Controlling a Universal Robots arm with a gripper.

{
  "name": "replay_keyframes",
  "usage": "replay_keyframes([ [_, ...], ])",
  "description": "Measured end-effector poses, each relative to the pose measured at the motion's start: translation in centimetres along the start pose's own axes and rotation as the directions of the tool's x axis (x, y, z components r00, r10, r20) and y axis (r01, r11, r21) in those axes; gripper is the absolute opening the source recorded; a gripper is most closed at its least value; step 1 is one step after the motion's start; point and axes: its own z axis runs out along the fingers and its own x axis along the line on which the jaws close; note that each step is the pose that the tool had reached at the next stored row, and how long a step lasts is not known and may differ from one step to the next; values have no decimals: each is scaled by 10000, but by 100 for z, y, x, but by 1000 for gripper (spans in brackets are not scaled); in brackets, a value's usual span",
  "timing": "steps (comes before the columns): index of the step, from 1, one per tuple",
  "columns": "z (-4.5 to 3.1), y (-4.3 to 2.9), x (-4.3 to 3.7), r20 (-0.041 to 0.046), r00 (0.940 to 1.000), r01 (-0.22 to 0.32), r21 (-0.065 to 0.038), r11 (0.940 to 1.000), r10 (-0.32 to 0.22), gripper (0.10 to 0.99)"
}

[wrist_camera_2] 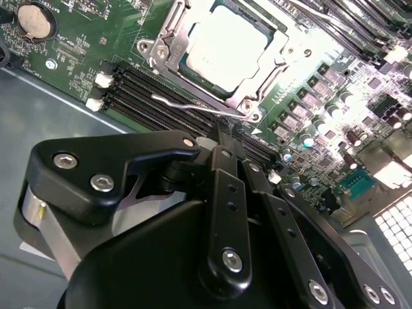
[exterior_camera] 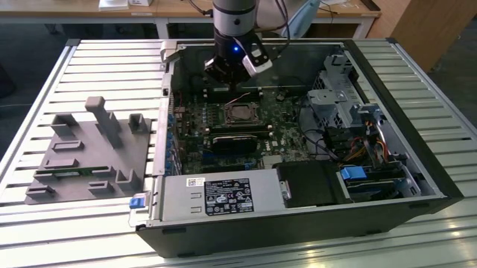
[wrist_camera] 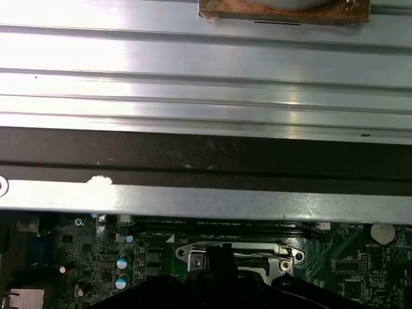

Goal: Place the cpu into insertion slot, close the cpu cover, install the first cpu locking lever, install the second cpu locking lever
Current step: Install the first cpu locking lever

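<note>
Silvery-tan chip: the cpu [wrist_camera_2: 226,45], a small flat square with a pale metal face, lies seated in the insertion slot [wrist_camera_2: 193,67], the black-rimmed square socket in the green circuit board [wrist_camera_2: 71,58].
Metal frame: the cpu cover [wrist_camera_2: 168,40], a thin silvery hinged plate with a square window, lies down around the chip, its window showing the pale face.
Lever: a thin silvery wire lever [wrist_camera_2: 187,103] stands raised at an angle from the socket's corner, over the long black card slots [wrist_camera_2: 148,90].
Tool: the black tool [wrist_camera_2: 222,138] hangs just above the board next to the socket's edge, close to the wire lever; its fingers are closed, and nothing is seen in its grip.
Exterior view: the arm [exterior_camera: 234,33] reaches down into the open black computer case [exterior_camera: 298,223], with the tool [exterior_camera: 229,84] just behind the socket [exterior_camera: 242,113].
Table: a slatted metal table [exterior_camera: 104,67] carries the case and, to the exterior view's left, a grey plastic fixture tray [exterior_camera: 89,156].
</note>
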Motion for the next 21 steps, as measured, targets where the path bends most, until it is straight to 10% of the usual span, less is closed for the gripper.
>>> replay_keyframes([
  [21,88,5,-129,0,10000,-1,-2,10000,1,106],
])
